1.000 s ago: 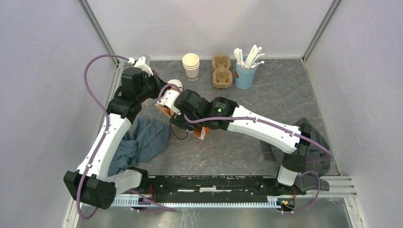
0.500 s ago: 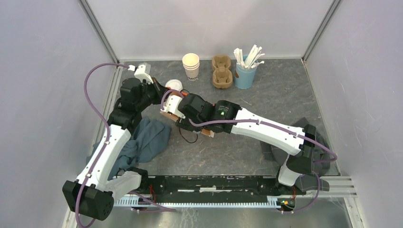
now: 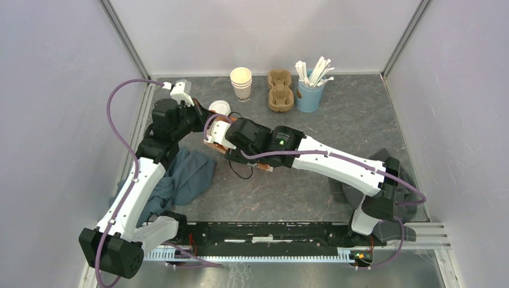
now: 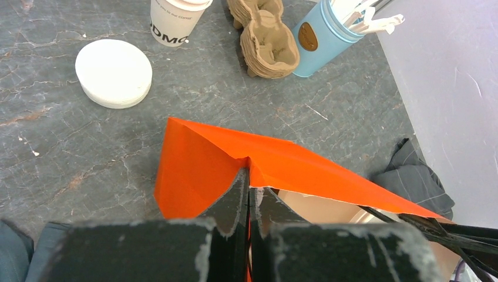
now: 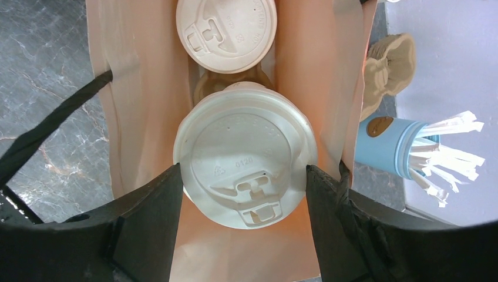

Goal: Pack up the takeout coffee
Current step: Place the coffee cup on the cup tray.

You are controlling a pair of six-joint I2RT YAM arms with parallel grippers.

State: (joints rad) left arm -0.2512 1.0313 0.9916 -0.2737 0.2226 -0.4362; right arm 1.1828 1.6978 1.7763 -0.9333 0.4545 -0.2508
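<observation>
Coffee cup one [image 5: 226, 32] already in bag [image 4: 199, 164]; right gripper [image 5: 241, 176], spread wide, holds second cup [image 5: 244, 158] over opening, drop pending; left gripper [image 4: 248, 194] clamped on bag rim.

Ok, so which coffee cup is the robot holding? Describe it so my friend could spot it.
Find the orange paper bag left of the table's centre, its edge pinched by the left gripper. Two white-lidded cups show in its mouth. The held cup is the upper one, clasped between the right gripper's black fingers; the other cup sits deeper, with nothing touching it.
</observation>
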